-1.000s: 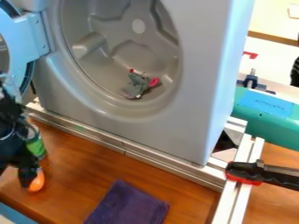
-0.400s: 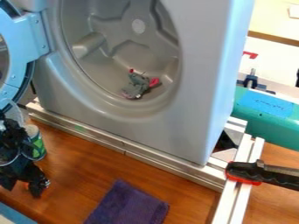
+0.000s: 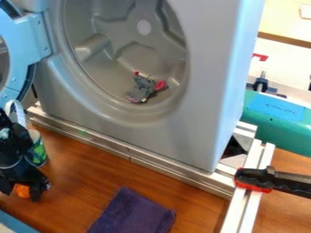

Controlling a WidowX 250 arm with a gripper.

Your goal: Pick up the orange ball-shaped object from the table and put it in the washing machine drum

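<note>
At the left edge hangs the black gripper (image 3: pixel 24 187), low over the wooden table, its fingers spread apart. An orange object (image 3: pixel 22 191) shows between the fingers, partly covered by them; whether they touch it I cannot tell. Just behind the gripper stands a green and white can (image 3: pixel 37 148), partly hidden by the arm. A dark purple cloth (image 3: pixel 133 212) lies flat on the table to the gripper's right. A small grey plush toy with pink parts (image 3: pixel 142 89) rests inside the drum of the grey toy washing machine (image 3: pixel 197 123).
The machine's round door (image 3: pixel 24 50) stands open at upper left. Metal rails (image 3: pixel 130 153) run along the machine's base and down the right side, where a black and red clamp (image 3: pixel 261 179) grips them. A teal object (image 3: pixel 276 120) is at the right.
The gripper has shifted slightly left and its fingers have closed very slightly. The orange object, first seen to the right of the fingers, now shows between them.
</note>
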